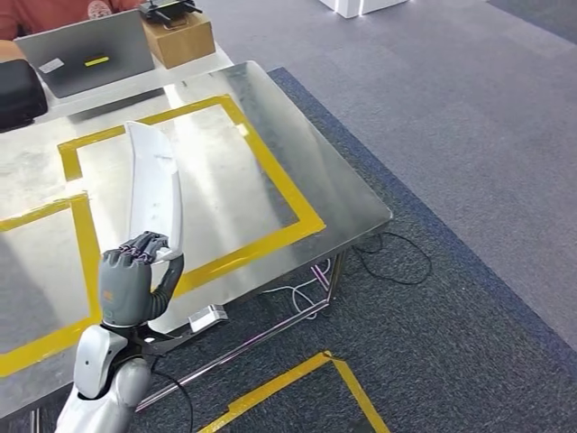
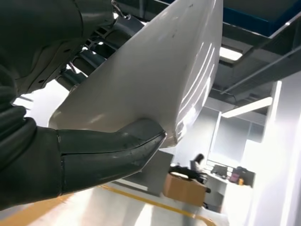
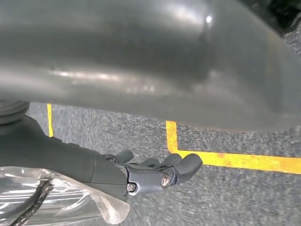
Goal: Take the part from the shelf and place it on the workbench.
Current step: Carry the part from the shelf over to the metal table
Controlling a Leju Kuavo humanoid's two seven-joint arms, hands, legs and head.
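A long, curved white part [image 1: 153,185] is gripped at its near end by the left hand [image 1: 131,280], the dark fingers [image 1: 141,244] being curled over its edge, and it is held upright above the metal worktop [image 1: 272,158], its far end pointing toward 12 o'clock. In the left wrist view the grey thumb [image 2: 117,150] is seen pressed against the glossy underside of the part [image 2: 160,80]. The part is placed over the strip of yellow tape [image 1: 269,162] that frames a rectangle on the worktop; whether it touches the surface cannot be told. At 11 o'clock, beyond the worktop's far edge, a grey laptop [image 1: 88,52] and a cardboard box [image 1: 180,38] are seen. The right hand [image 3: 156,172] is held over dark carpet [image 3: 227,202] marked with yellow tape, its fingers extended and holding nothing.
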